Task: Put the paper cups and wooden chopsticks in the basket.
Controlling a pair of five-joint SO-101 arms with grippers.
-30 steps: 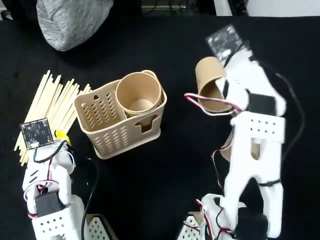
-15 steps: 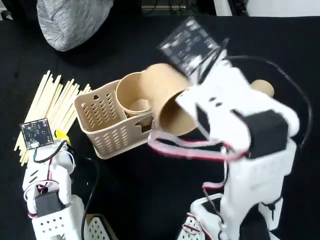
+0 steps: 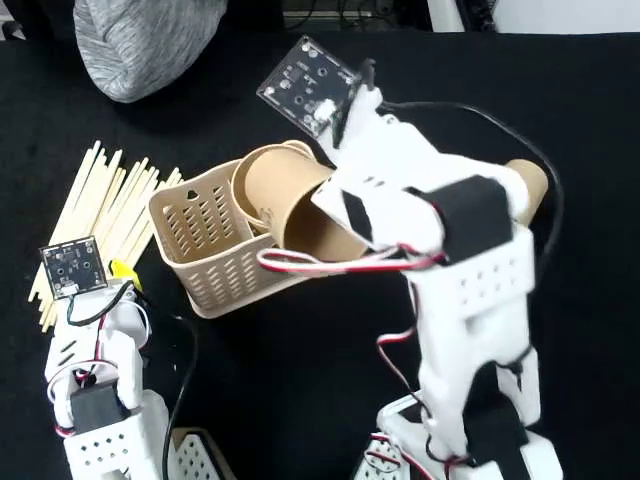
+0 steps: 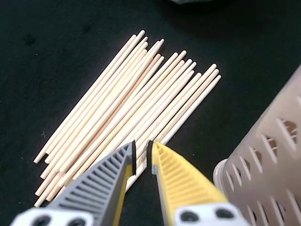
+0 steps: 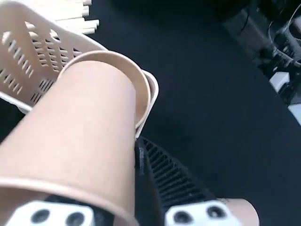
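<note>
A tan slotted basket (image 3: 205,255) stands mid-table with nested paper cups (image 3: 262,178) upright in its right compartment. My right gripper (image 5: 141,157) is shut on another paper cup (image 3: 300,215), held tilted, bottom end over those nested cups (image 5: 151,94). In the right wrist view this held cup (image 5: 80,141) lies across the basket (image 5: 33,66). Two more paper cups lie on their sides at the right. Wooden chopsticks (image 3: 100,205) lie heaped left of the basket. My left gripper (image 4: 141,153) hovers shut and empty above the chopsticks (image 4: 127,110), near their front ends.
A grey fabric bundle (image 3: 140,40) sits at the back left of the black table. The basket's wall (image 4: 268,160) is close beside the left gripper. Both arm bases stand along the front edge.
The right arm has swung left with the paper cup, from right of the basket to over it, uncovering a cup lying at the right. The left arm has kept still.
</note>
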